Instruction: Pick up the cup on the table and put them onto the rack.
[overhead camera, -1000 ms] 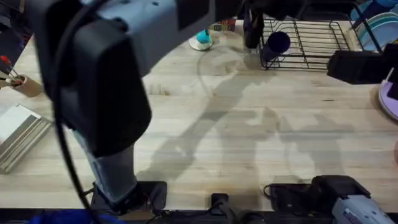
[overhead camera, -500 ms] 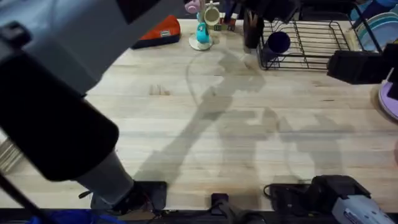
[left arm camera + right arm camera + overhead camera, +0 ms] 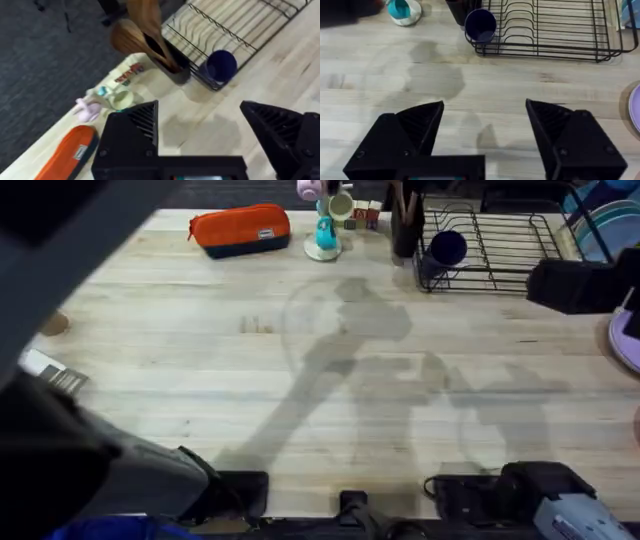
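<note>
Now that our left arm has swung back from over the worktop [image 3: 330, 380], the cup [image 3: 446, 248] sits in the rack [image 3: 500, 245], ahead of both released, empty tools [image 3: 200, 135] [image 3: 485, 127]; placement looks done.

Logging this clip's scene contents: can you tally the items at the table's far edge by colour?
Navy blue: 1, the cup lying in the rack
Black: 2, the rack and the utensil holder
Orange: 1, the pouch
Teal: 1, a mug on the mug tree
Pink: 1, a mug
Cream: 1, a mug
Total: 7
</note>
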Controlling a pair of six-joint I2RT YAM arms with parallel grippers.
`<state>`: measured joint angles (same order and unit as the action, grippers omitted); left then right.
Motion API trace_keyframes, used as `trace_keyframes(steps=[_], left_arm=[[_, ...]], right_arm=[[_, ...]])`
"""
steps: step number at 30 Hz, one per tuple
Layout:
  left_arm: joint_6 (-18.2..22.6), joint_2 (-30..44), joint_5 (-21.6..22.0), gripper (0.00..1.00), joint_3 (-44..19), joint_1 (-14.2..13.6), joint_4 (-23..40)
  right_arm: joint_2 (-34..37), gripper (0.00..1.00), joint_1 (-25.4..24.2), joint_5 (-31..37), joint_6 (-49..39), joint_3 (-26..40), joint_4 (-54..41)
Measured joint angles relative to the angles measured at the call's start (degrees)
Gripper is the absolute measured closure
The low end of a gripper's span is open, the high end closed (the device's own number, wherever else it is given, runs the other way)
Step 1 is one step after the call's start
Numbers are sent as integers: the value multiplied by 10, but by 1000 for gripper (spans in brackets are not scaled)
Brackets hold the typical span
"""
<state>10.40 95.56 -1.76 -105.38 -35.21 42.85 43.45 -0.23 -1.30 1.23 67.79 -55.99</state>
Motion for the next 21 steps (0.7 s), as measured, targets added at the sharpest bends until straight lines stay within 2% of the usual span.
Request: trace_keyframes(steps=[5, 10, 16, 17, 21], left_arm=[[4, -56, 3, 7, 76, 36, -43], [6, -128, 5, 8, 197, 87, -110], [8, -228, 7, 7, 338, 158, -198], [8, -269, 10, 7, 387, 193, -224], [8, -301, 10, 7, 424, 239, -230]], right_arm=[[0, 5, 0, 0, 0, 0, 0], [0, 5, 0, 0, 0, 0, 3], [0, 5, 0, 0, 0, 0, 16], [0, 5, 0, 0, 0, 0, 18], [0, 6, 0, 0, 0, 0, 19]])
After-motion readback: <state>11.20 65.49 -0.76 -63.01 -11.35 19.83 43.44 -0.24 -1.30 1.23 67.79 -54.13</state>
